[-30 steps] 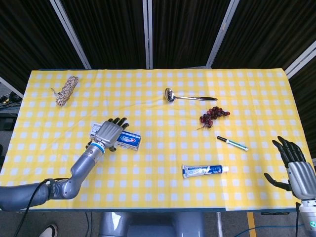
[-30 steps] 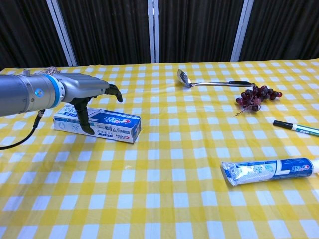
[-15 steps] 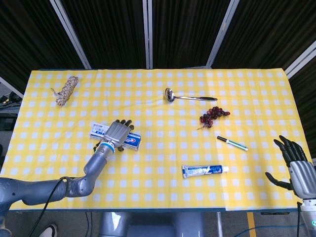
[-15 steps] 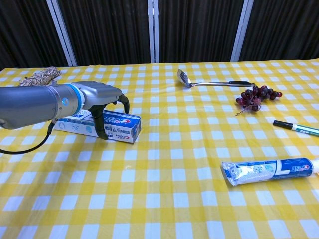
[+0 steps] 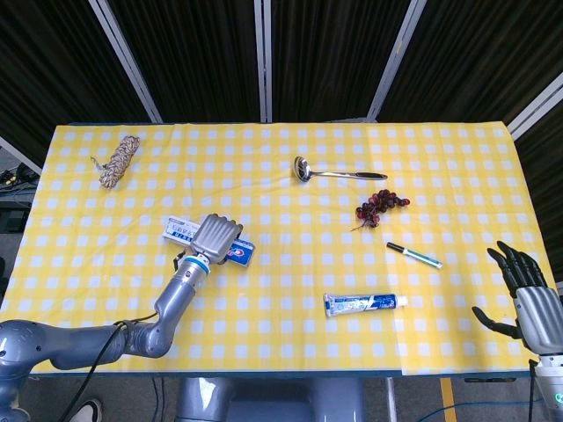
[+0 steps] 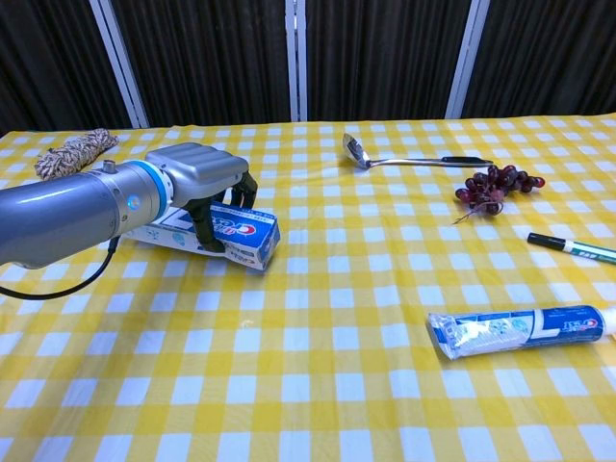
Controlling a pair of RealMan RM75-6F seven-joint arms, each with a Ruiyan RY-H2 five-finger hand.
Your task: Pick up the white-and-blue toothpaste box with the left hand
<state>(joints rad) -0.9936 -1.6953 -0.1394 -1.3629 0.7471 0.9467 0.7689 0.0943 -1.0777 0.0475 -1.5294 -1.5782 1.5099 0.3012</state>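
The toothpaste box (image 6: 236, 234) lies on the left part of the yellow checked tablecloth (image 6: 318, 375), and the left hand (image 6: 202, 178) grips it from above, fingers curled around its sides. The right hand (image 5: 528, 294) hangs at the near right edge, fingers spread, holding nothing. Further away are a toothpaste tube (image 6: 520, 329), a pen (image 6: 570, 247), grapes (image 6: 496, 185), a spoon (image 6: 404, 159) and a rope bundle (image 6: 75, 152).

A: Count on the checked tablecloth (image 5: 281, 281)?

B: One toothpaste box (image 6: 218, 234), left side. One toothpaste tube (image 5: 364, 303), near right. One ladle (image 5: 337, 172), far centre. One bunch of grapes (image 5: 380, 206), right of centre. One pen (image 5: 413, 255), right. One coil of rope (image 5: 117, 161), far left.

A: Hands?

B: Two: left hand (image 6: 204, 178), right hand (image 5: 528, 293).
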